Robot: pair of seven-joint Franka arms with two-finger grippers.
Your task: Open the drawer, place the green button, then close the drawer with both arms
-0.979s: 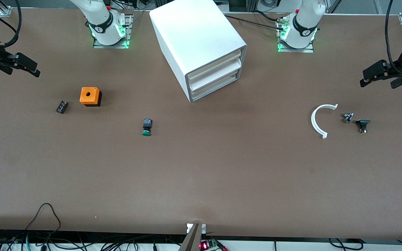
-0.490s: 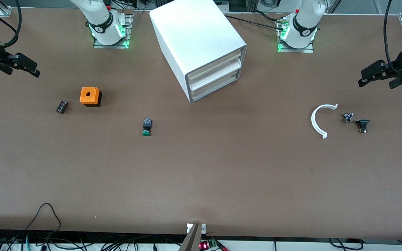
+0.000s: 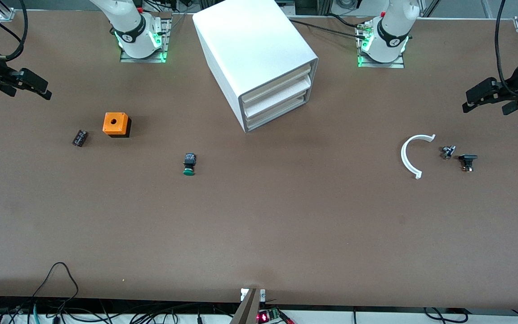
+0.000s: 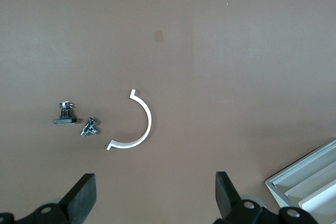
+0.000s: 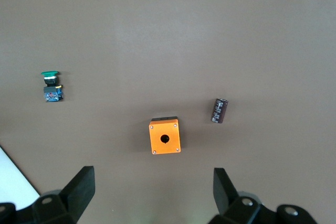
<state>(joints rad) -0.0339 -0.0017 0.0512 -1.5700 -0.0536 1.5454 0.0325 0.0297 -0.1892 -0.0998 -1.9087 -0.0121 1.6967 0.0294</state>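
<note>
The white cabinet (image 3: 259,58) stands at the table's back middle with its three drawers shut; the lowest drawer (image 3: 277,114) sits flush. A corner of the cabinet shows in the left wrist view (image 4: 310,187). The green-capped button (image 3: 189,164) lies on its side on the table, nearer the front camera than the cabinet; it also shows in the right wrist view (image 5: 51,85). My right gripper (image 3: 34,87) hangs open and empty at the right arm's end of the table (image 5: 152,195). My left gripper (image 3: 477,99) hangs open and empty at the left arm's end (image 4: 156,198).
An orange box with a hole (image 3: 116,124) and a small black part (image 3: 79,137) lie toward the right arm's end. A white curved strip (image 3: 409,155) and two small dark parts (image 3: 448,151) (image 3: 467,161) lie toward the left arm's end.
My left gripper has not moved. The right arm and all objects have not moved.
</note>
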